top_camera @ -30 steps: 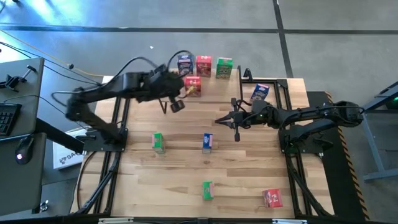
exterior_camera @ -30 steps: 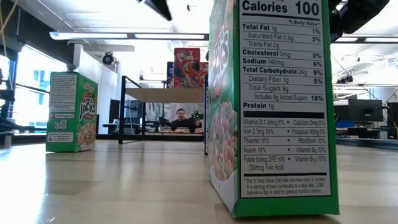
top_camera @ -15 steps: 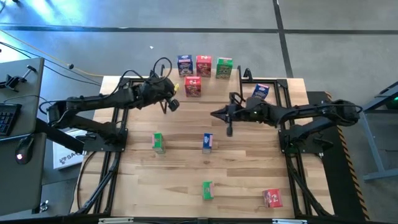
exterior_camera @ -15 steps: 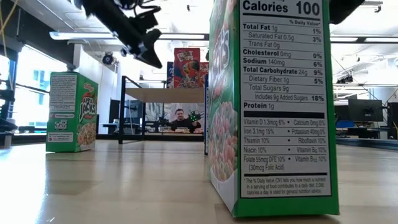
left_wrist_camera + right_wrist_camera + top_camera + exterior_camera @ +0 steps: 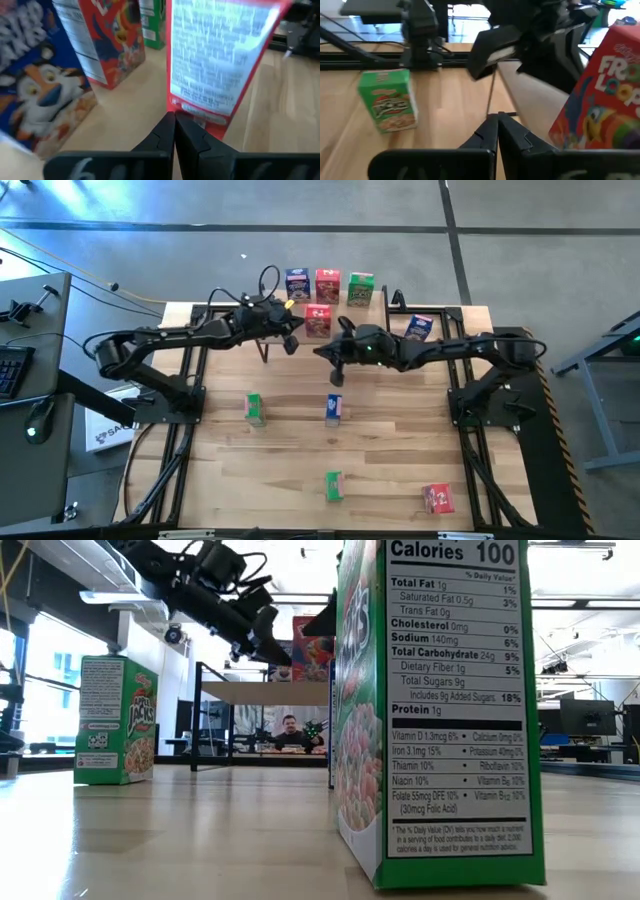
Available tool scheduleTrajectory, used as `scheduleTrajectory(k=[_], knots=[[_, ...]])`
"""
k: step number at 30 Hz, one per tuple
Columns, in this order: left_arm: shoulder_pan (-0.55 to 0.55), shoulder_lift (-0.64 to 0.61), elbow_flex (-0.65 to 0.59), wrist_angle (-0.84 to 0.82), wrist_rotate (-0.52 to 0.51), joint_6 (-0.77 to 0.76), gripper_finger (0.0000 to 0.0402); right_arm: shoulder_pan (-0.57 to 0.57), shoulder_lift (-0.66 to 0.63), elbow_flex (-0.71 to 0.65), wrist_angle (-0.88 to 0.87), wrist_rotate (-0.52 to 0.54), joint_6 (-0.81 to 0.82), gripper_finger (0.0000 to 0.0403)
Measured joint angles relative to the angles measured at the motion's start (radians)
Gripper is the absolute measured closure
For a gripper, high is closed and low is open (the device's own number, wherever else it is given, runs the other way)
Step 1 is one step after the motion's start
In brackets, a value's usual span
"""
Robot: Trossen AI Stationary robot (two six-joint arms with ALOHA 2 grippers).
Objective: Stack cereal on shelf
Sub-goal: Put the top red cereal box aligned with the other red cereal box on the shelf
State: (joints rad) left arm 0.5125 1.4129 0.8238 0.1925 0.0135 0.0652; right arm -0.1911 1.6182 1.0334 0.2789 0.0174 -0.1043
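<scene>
While both fingers pairs shut, empty — red cereal box upright on shelf, long axis vertical.

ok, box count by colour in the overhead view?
Red cereal boxes: 3
Blue cereal boxes: 3
Green cereal boxes: 3
Total: 9
</scene>
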Motion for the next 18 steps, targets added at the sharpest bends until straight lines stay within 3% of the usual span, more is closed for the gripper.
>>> scheduleTrajectory(k=[18], knots=[[0.031,0.031,0.0,0.135,0.083,-0.001,0.0401,-0.123,0.024,0.019,0.009,0.005,0.045,0.0403]])
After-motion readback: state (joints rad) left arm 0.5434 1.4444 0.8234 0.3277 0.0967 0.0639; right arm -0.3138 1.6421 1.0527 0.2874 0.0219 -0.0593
